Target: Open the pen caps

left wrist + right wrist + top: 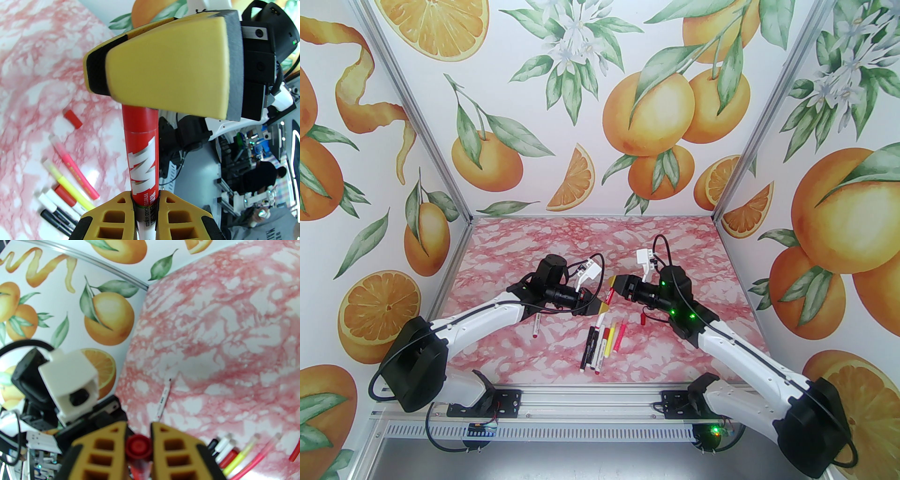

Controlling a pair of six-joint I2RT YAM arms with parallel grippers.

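1. Far left on the pink marbled tabletop [534, 243], one slim white pen with a red end [534, 326] lies by itself, partly under the left arm and well apart from the others. The right wrist camera picks it up too [164, 397].

2. Next comes the left gripper [601, 308], its yellow fingers pressed in on the white lower barrel of a fat red-and-white whiteboard marker [606, 296]. The left wrist view is clear: both fingers [121, 211] touch the barrel, and the gripper [146, 198] pinches it.

3. The marker [143, 164] is up off the table, bridging the two grippers and tilted away to the right.

4. Beneath it a cluster of slim pens [600, 344] lies side by side on the table: a black-ended one on the left, a white one with a red end, then a yellow one [609, 341] and a pink one [620, 336]. The exact count is hard to make out.

5. The right gripper [613, 282] meets the marker's far end, clamped on the round red plastic cap [137, 446], which sits squeezed between its yellow fingers [178, 451]. From the left wrist view, no gap shows between cap and barrel.

6. Furthest right, a loose short red cap [643, 318] lies on the table just beside the cluster, near the right arm. It also shows in the left wrist view [73, 119].
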